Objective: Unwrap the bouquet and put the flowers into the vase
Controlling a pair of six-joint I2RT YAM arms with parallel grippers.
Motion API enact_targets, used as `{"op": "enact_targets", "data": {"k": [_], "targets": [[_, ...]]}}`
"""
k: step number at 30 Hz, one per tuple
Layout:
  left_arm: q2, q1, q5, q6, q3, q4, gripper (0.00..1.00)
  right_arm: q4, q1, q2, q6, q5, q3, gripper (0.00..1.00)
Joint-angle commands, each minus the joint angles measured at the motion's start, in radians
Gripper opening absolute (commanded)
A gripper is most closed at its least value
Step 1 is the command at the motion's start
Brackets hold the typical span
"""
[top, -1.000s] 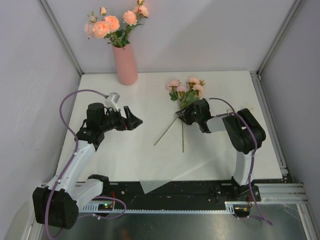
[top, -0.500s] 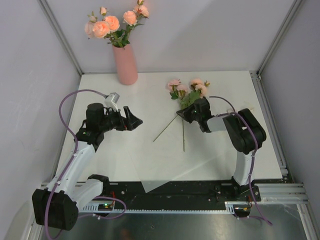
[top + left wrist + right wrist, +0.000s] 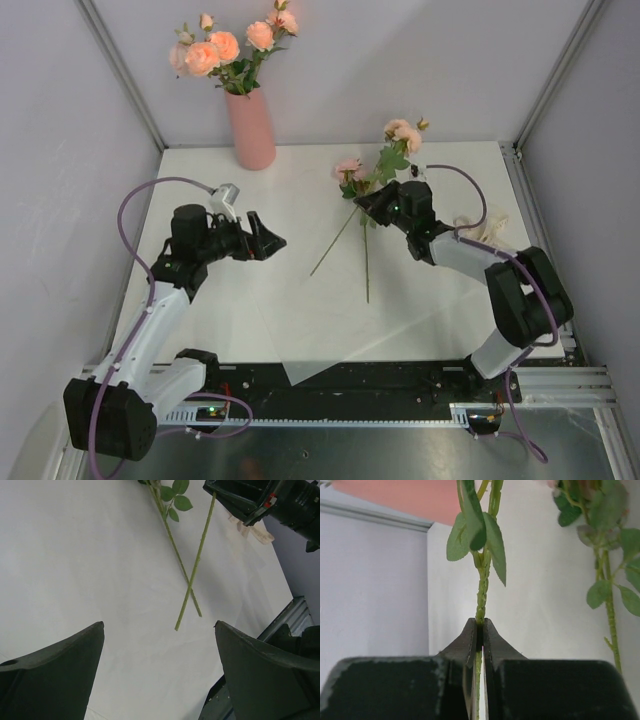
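**Pink rose stem (image 3: 481, 595) pinched, blossoms tipped up**

Thin, light and springy, it suits a low pinch below the leaves, as the petals likely bruise. The right end effector (image 3: 374, 199) is clamped shut on it above the middle of the table. A second ago it lay flat between half-open jaws. The left end effector (image 3: 272, 240) gapes empty. The vase (image 3: 251, 130) stands at the far-left corner.

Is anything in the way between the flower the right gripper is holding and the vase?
Nothing visible blocks it. The right gripper holds one flower raised; another flower lies flat on the table, below the path to the vase, whose mouth already holds roses.
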Motion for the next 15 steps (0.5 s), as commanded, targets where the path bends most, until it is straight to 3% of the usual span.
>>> {"op": "enact_targets", "data": {"k": [1, 9, 15], "targets": [[-0.003, -0.006, 0.064, -0.037, 0.091, 0.018, 0.95, 0.049, 0.032, -0.11, -0.184, -0.045, 0.011, 0.0], [0.016, -0.049, 0.122, -0.095, 0.157, 0.028, 0.93, 0.097, 0.119, -0.208, -0.353, -0.397, -0.004, 0.0], [0.036, -0.114, 0.14, -0.094, 0.202, 0.052, 0.79, 0.234, 0.227, -0.195, -0.334, -0.583, -0.023, 0.0]]}}
